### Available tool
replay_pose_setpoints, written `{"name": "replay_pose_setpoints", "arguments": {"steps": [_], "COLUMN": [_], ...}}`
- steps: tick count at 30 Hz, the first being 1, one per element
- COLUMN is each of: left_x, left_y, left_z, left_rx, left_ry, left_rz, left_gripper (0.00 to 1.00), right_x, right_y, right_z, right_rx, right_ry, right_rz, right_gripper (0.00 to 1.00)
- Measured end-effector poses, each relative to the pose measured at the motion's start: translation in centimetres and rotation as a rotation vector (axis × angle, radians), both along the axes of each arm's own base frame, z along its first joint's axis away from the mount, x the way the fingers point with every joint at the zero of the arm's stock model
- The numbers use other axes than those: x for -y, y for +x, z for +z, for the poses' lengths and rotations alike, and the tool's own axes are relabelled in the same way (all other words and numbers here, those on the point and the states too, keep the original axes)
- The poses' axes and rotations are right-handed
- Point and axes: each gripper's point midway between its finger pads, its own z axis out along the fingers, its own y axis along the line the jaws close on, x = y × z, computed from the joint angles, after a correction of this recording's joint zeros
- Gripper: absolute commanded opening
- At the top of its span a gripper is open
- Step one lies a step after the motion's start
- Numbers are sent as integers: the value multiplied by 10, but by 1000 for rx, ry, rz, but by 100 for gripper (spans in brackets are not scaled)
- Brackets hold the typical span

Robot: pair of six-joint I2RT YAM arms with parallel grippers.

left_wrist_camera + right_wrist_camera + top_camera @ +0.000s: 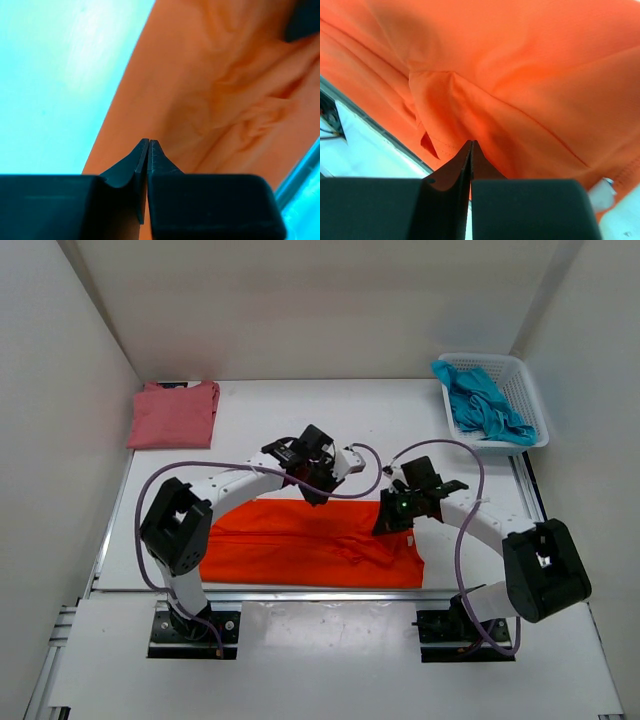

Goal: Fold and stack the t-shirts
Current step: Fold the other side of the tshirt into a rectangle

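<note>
Down at the near edge we've got the orange t-shirt (pixel 310 545) lying in a long flat band across the table (pixel 400 420). Over its far edge the left gripper (pixel 149 142) has its jaws pressed together, nothing visibly pinched. The right gripper (pixel 471 144), above the creased right end, is clamped tight and empty too. Light, limp cloth, we reckon: it'll sag and slide, so take a hem or corner at both ends. Further back, the pink t-shirt (pixel 173 413) sits folded far left and the teal t-shirt (pixel 485 405) is bunched in the white basket (pixel 530 390) far right. Three shirts, one basket.
</note>
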Motion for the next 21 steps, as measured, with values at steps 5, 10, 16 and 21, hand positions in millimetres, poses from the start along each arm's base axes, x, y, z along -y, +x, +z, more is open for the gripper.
{"name": "replay_pose_setpoints", "arguments": {"steps": [5, 10, 16, 21], "left_x": [-24, -34, -34, -30], "left_y": [19, 22, 18, 10], "left_z": [-21, -28, -30, -30], "left_rx": [-34, -29, -33, -42], "left_ry": [42, 67, 71, 77], "left_rz": [86, 108, 102, 80], "left_gripper": [15, 15, 15, 18], "right_x": [-11, -18, -18, -31], "right_y": [-14, -40, -61, -73], "right_z": [-1, -11, -24, -30], "right_rx": [-10, -58, -115, -127], "right_ry": [17, 3, -53, -102], "right_rz": [75, 158, 252, 364], "right_gripper": [0, 0, 0, 0]}}
